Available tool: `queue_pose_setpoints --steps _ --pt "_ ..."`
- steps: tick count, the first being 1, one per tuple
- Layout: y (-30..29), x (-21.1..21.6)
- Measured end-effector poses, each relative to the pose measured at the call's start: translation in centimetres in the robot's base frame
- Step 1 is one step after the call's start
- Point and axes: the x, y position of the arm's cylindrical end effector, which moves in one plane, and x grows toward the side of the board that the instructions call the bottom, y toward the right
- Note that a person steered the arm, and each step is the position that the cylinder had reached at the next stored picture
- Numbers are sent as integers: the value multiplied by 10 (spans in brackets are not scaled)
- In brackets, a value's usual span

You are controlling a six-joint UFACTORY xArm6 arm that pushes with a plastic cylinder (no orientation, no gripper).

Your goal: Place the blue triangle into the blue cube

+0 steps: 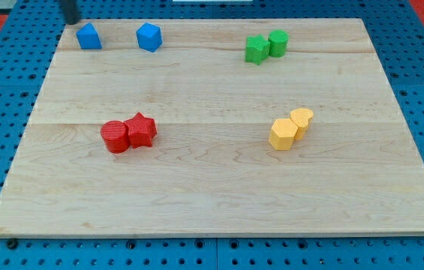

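Top-left corner of the wooden board [212,225], with the blue triangle [88,36] taken as landmark. Our tip [70,21] stood just up and to the view's left of the blue triangle, close to it; whether it touched the block we could not tell, since the rod blurred at the frame's top edge. The rod carried no jaws and grasped nothing: it could only push. The blue cube [149,37] lay to the view's right of the triangle, on about the same line, with a bare gap of board between the two.

In our judgement the step in hand was the approach to the push. To do it well, we needed the tip squarely on the triangle's left face, a little lower than it then stood, so that the shove ran straight toward the cube and did not skid the triangle down the board. A slow, centred push seemed safest, because an angled face may turn the block aside.

Far from the triangle, toward the view's bottom and right, lay the red pair [128,133], the green pair [266,46] and the yellow pair [290,128], all clear of the path.
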Motion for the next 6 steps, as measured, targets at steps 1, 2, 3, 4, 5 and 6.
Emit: queue_pose_setpoints --steps 1,2,3,4,5,6 --pt "16 30" --pt "56 56" --pt "91 56" --pt "133 57" --pt "139 52" --pt "150 12"
